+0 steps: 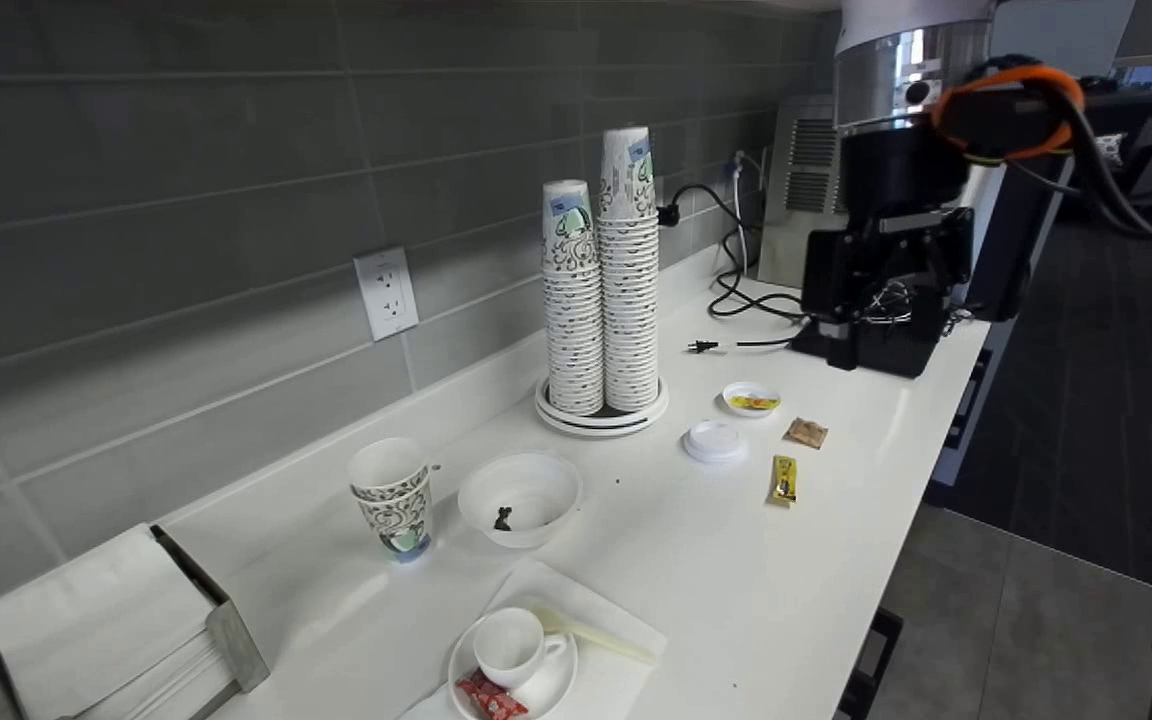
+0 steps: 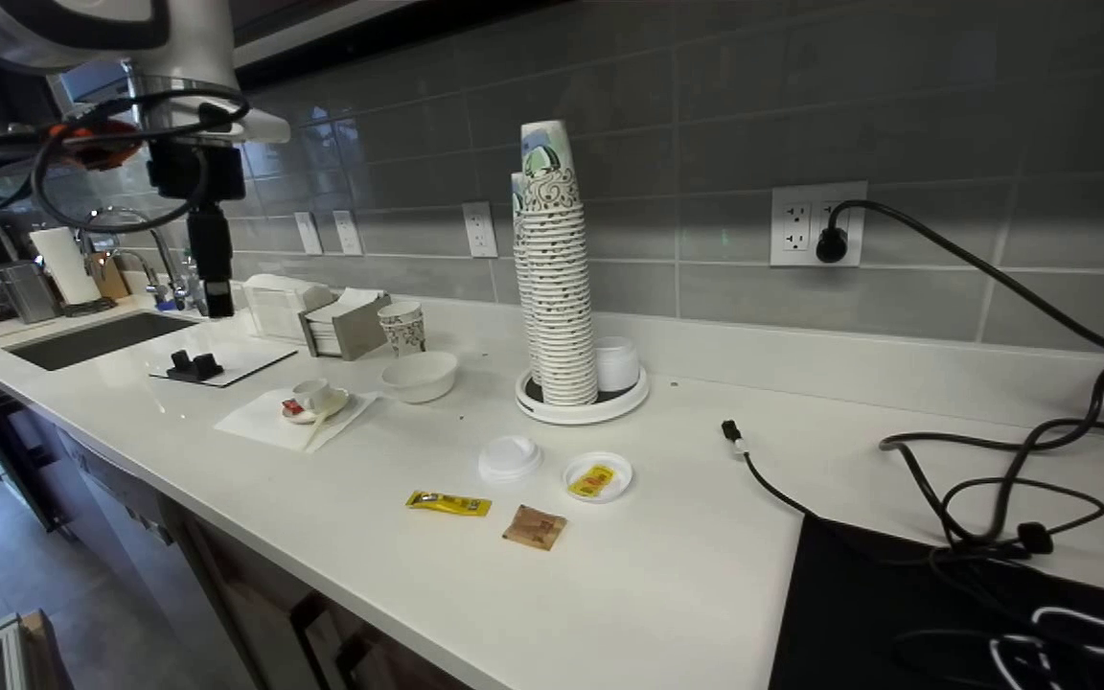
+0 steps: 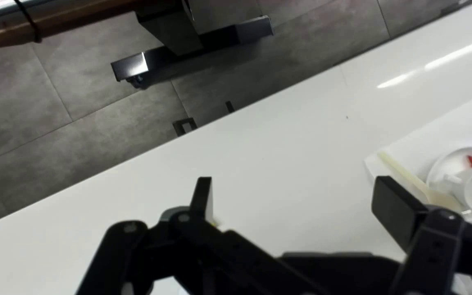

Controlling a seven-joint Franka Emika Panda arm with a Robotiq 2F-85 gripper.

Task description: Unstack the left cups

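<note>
The left cups are two nested white paper cups (image 1: 396, 505) with dark greenish print. They stand rim up on the counter near the wall, beside the white bowl (image 1: 520, 498). The cups also show in an exterior view (image 2: 402, 329), between the napkin holder and the bowl. They are out of the wrist view. My gripper (image 3: 295, 194) is open with nothing between its fingers, in the air above the counter. It is well away from the cups, and it shows in both exterior views (image 1: 901, 330) (image 2: 217, 287).
Two tall columns of stacked cups (image 1: 629, 300) stand on a round tray (image 1: 601, 430). Lids (image 1: 716, 440), packets (image 1: 784, 479) and a napkin holder (image 2: 357, 326) lie about. A small cup on a saucer (image 1: 508, 645) sits on a napkin. Black cables (image 2: 1002, 450) run near the wall.
</note>
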